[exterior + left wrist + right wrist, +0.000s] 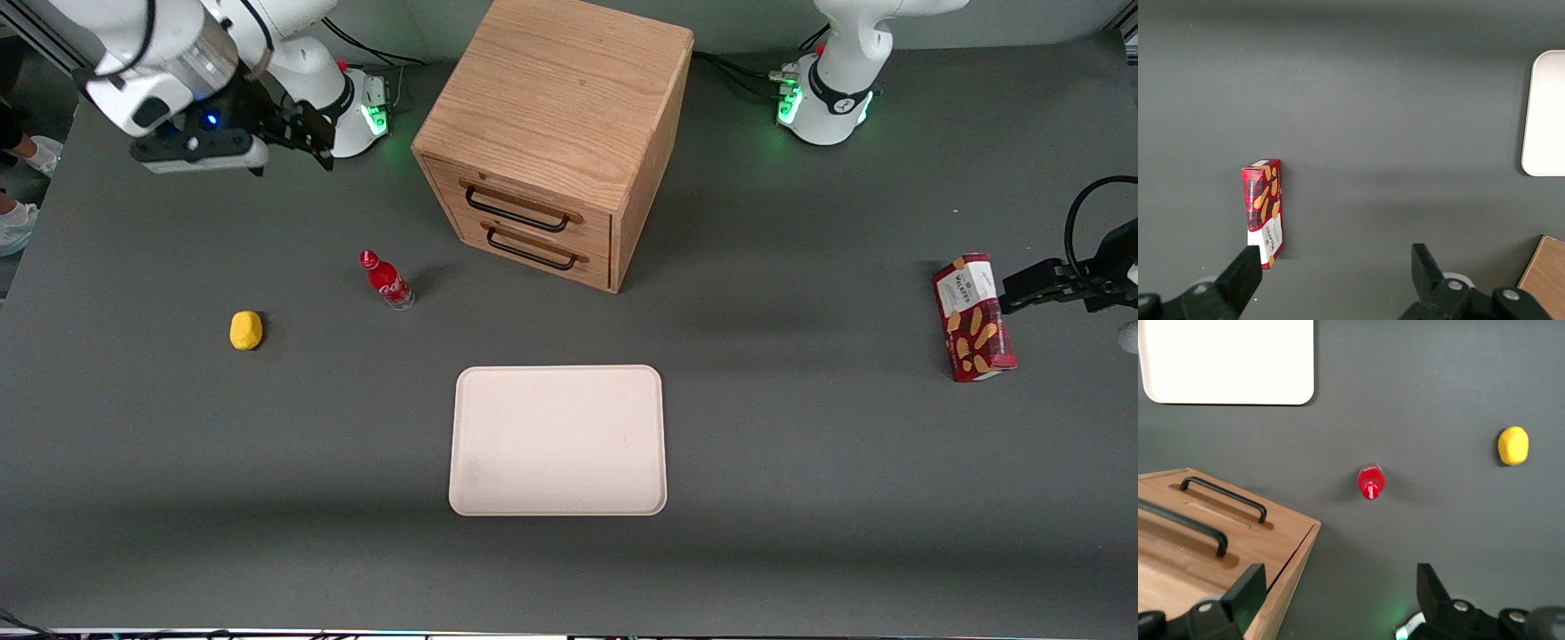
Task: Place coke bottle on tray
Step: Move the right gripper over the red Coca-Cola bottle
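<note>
The coke bottle (386,279), small and red with a red cap and white logo, stands upright on the grey table, farther from the front camera than the tray. In the right wrist view I see it from above (1371,482). The pale cream-pink tray (557,440) lies flat nearer the front camera; it shows in the right wrist view (1228,361) too. My right gripper (311,138) hangs high above the table near its arm's base, farther back than the bottle and well apart from it. Its fingers (1248,592) are wide open and empty.
A wooden two-drawer cabinet (556,133) stands beside the bottle, farther back than the tray. A yellow lemon-like object (246,330) lies toward the working arm's end. A red snack box (973,317) lies toward the parked arm's end.
</note>
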